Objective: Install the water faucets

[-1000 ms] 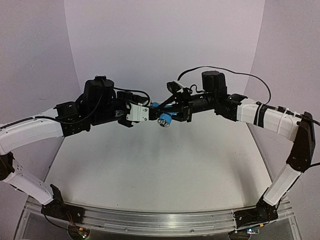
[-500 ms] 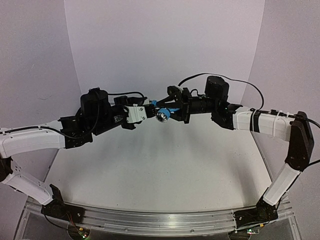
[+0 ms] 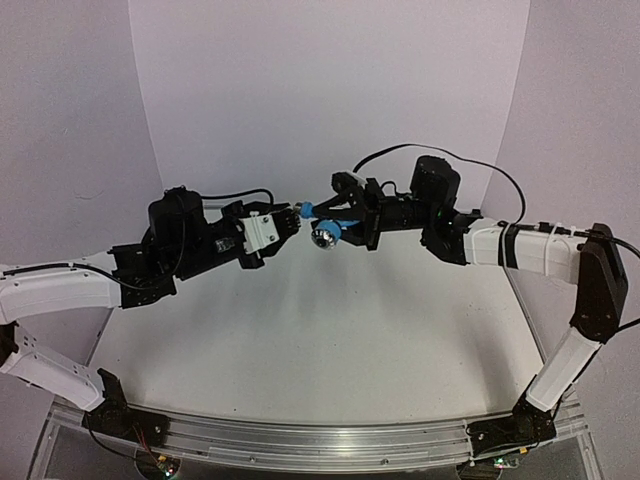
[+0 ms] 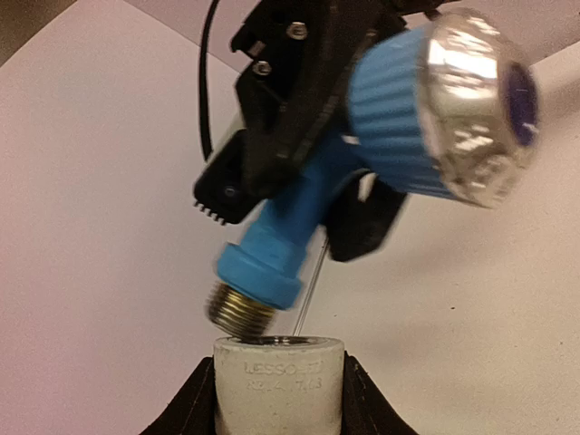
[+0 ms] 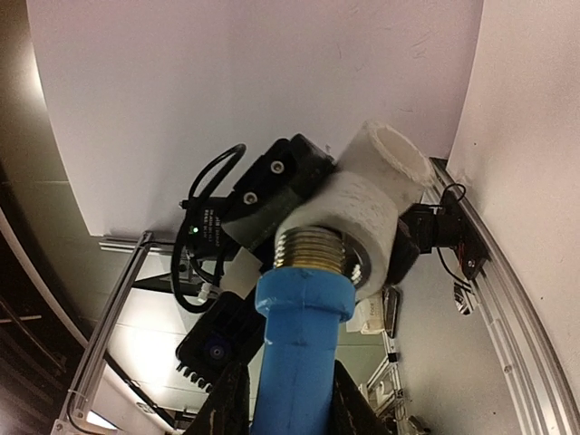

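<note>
Blue tap (image 4: 299, 213), thread at white fitting (image 4: 279, 385) mouth — contact unclear, base cropped

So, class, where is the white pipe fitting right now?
The white pipe fitting sits bottom centre in the left wrist view, held by the left gripper, just below the blue tap.

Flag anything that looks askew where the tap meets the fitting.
The blue tap is tilted: its threaded end meets the white fitting at an angle and off-centre on the mouth, not square to the bore. Nothing looks damaged.
</note>
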Available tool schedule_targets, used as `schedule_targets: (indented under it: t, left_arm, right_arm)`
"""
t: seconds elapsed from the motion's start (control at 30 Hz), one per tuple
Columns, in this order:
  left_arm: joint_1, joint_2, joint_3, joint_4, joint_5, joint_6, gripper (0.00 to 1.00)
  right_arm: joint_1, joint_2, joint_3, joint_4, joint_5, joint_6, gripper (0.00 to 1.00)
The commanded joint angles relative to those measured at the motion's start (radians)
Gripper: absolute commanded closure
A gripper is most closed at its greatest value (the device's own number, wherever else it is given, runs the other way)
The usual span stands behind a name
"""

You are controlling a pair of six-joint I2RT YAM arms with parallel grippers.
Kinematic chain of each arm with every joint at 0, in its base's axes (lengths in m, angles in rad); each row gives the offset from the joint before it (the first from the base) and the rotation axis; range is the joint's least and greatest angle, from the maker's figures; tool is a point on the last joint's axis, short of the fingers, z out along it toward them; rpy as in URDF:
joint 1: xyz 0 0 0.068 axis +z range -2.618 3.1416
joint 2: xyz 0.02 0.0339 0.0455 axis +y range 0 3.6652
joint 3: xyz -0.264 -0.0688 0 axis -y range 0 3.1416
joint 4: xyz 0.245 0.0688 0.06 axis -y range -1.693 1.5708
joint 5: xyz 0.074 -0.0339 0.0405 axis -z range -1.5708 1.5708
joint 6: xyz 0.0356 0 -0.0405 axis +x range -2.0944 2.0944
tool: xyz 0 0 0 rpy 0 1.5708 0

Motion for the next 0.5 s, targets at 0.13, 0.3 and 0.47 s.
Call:
schedule_targets:
  t: [0.13,0.3,0.47]
  left_arm:
    - [0.039,-0.045,-0.054,-0.034,0.159,-0.194,1.0]
    - [0.173,-0.07,-0.021,-0.178,0.442,-0.563,1.0]
    - [0.195,0.181,0.222,-0.673,0.537,-0.857,1.0]
  right_arm:
    - [-0.025,-0.085,-0.005,0.111,-0.027,-0.21,1.0]
    - [-0.075,-0.173,0.042,-0.626,0.134,-0.901,1.0]
    - [-0.073,-0.213,0.128,-1.109,0.696,-1.331,1.0]
